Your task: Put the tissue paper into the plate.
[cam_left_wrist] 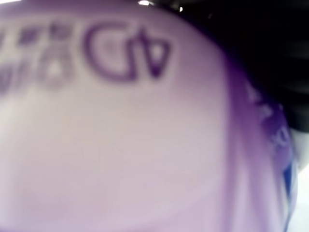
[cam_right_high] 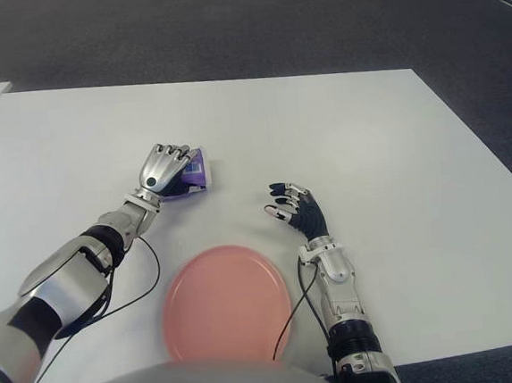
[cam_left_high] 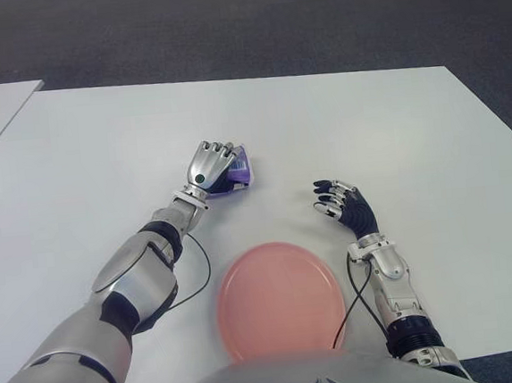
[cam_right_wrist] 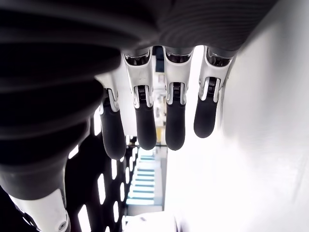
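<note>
Left hand point(cam_left_high: 211, 167) has its fingers point(cam_left_high: 219, 148) curled over the small purple-and-white tissue paper pack point(cam_left_high: 239, 170), pinning it on the white table point(cam_left_high: 395, 134) just beyond the round salmon-pink plate point(cam_left_high: 280, 299). Right hand point(cam_left_high: 344, 203) sits beside the plate's right edge, fingers point(cam_right_wrist: 175, 126) loosely spread, holding nothing.

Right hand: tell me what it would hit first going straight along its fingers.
Probably the tissue pack or the left hand: the right hand points left and away over the bare white table, towards them.
</note>
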Available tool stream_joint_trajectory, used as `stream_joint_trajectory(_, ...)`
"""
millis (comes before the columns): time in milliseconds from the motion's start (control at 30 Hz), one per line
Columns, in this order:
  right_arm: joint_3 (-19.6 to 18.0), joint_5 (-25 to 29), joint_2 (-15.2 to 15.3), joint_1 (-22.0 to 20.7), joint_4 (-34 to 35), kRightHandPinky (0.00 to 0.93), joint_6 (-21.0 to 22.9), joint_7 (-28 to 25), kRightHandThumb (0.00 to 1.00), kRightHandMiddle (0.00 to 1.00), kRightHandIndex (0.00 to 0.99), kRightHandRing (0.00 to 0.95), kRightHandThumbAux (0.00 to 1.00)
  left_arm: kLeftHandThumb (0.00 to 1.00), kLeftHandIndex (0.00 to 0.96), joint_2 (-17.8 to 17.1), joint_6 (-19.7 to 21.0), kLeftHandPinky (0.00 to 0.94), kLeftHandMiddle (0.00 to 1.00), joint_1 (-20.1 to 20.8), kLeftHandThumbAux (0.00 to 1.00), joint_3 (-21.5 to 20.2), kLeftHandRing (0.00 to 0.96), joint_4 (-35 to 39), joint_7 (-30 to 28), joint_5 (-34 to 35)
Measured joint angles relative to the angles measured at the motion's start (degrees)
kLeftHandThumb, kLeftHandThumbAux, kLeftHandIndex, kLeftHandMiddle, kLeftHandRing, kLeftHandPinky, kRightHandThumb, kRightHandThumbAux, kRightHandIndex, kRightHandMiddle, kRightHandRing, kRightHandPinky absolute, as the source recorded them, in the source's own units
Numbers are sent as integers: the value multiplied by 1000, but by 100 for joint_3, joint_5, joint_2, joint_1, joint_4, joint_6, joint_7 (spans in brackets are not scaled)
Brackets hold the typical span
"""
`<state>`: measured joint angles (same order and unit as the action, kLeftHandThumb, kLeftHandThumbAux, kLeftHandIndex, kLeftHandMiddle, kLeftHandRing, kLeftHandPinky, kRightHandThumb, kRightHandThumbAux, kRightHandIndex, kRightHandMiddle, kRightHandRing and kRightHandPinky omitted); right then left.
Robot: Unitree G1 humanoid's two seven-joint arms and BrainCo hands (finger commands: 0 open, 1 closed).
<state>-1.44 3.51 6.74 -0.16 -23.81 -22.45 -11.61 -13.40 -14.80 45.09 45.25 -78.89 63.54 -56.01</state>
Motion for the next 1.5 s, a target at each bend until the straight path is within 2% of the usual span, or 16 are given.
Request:
stream_joint_trajectory(133,-4,-1,-1,-67,-106,316,-80,2,674,326,403,310,737,851,401,-19,-201,841,545,86,667,-172,838,1,-12,141)
stream_joint_trajectory(433,-21,19,-34,-266,-394,320,-228,0,676,335,404,317,736,849,400,-128,-1138,842,541,549,668,-795,840,255,61,689)
stream_joint_trajectory(567,-30,36,-60,-327,-471,320,-263,-17,677,335,404,316,735,849,402,-179,-1426,846,541,673,668,-889,843,414,182,771)
stream_joint_trajectory(700,-49,60,-82,-351,-500,323,-270,-33,677,336,404,317,735,849,403,-217,-1939,848,543,639,667,-901,844,762,297,776)
stream_joint_trajectory(867,-92,76,-114,-372,-523,321,-279,-48,677,336,404,318,735,850,406,-346,-2599,850,545,454,666,-896,843,1500,278,768)
stream_joint_trajectory(1000,-115,73,-129,-395,-547,319,-278,-41,679,336,405,317,734,850,407,-502,-2915,846,545,238,666,-900,841,2131,150,761)
stream_joint_trajectory(1167,-140,74,-153,-414,-550,325,-247,-5,682,334,405,318,733,852,405,-813,-3339,840,542,-225,666,-915,840,3148,-290,759)
stream_joint_trajectory(1267,-150,75,-162,-426,-562,328,-239,-4,682,333,405,318,733,853,404,-956,-3584,835,541,-405,666,-927,839,3493,-632,760)
stream_joint_trajectory(1500,-151,72,-173,-454,-597,319,-245,-9,680,329,404,313,735,855,405,-1157,-3800,841,544,-601,664,-1020,839,4015,-943,549)
